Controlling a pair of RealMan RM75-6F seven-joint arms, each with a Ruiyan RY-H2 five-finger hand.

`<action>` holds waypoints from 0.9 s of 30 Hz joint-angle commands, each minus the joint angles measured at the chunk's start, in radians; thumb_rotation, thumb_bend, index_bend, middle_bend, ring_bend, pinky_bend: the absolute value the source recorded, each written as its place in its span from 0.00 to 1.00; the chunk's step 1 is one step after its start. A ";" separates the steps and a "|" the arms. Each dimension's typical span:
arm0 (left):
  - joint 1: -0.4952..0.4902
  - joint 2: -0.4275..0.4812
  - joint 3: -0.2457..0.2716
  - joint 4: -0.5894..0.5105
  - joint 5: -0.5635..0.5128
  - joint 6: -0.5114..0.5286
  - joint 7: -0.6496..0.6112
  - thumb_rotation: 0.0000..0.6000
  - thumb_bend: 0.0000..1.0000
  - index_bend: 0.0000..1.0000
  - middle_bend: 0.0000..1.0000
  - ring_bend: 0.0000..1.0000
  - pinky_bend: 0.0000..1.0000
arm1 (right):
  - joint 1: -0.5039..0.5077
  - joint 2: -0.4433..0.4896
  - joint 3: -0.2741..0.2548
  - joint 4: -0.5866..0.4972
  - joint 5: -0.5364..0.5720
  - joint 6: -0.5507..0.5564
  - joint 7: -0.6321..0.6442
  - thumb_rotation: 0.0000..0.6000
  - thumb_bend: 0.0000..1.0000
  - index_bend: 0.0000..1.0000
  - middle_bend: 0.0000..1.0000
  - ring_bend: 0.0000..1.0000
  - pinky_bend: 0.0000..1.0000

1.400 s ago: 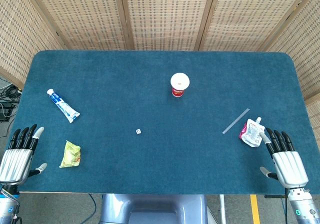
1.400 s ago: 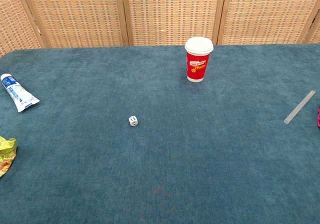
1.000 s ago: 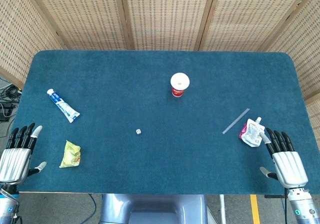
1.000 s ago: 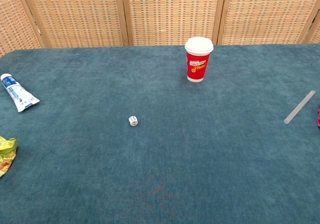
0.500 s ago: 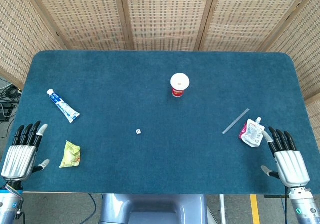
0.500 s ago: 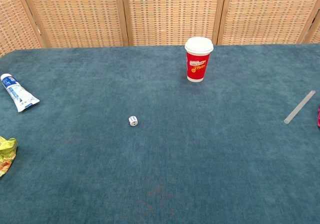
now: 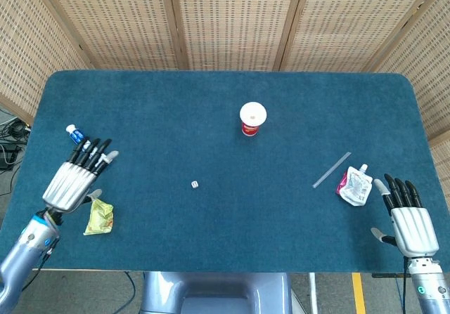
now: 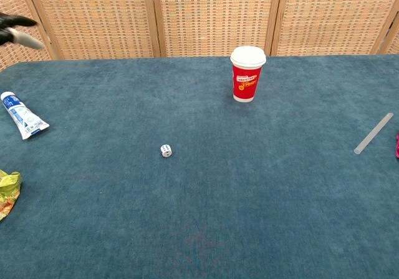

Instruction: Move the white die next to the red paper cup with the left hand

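The small white die [image 7: 195, 185] [image 8: 166, 150] lies on the blue table near its middle front. The red paper cup [image 7: 252, 119] [image 8: 248, 73] with a white lid stands upright farther back and to the right of the die. My left hand [image 7: 76, 176] hovers over the table's left side, fingers spread and empty, well left of the die; its fingertips [image 8: 15, 29] show at the chest view's top left. My right hand [image 7: 406, 219] hovers open at the front right corner, holding nothing.
A toothpaste tube [image 7: 88, 149] [image 8: 22, 115] lies partly under my left hand. A yellow-green wrapper [image 7: 100, 216] [image 8: 7, 191] sits at the front left. A clear straw [image 7: 331, 169] [image 8: 373, 133] and a pink-white pouch [image 7: 354, 186] lie at the right.
My left hand has swung from the front left edge back and to the right over the toothpaste tube. The right hand has slipped slightly back. Die and cup have not moved.
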 commanded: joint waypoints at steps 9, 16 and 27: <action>-0.248 -0.189 -0.010 0.211 0.062 -0.218 -0.152 1.00 0.32 0.44 0.00 0.00 0.00 | 0.008 -0.017 0.021 0.051 0.033 -0.014 0.036 1.00 0.06 0.03 0.00 0.00 0.00; -0.326 -0.269 -0.007 0.286 0.055 -0.281 -0.174 1.00 0.32 0.44 0.00 0.00 0.00 | 0.008 -0.018 0.027 0.065 0.047 -0.019 0.055 1.00 0.06 0.03 0.00 0.00 0.00; -0.400 -0.363 0.020 0.367 0.014 -0.363 -0.182 1.00 0.32 0.39 0.00 0.00 0.00 | 0.010 -0.022 0.026 0.073 0.048 -0.021 0.061 1.00 0.06 0.03 0.00 0.00 0.00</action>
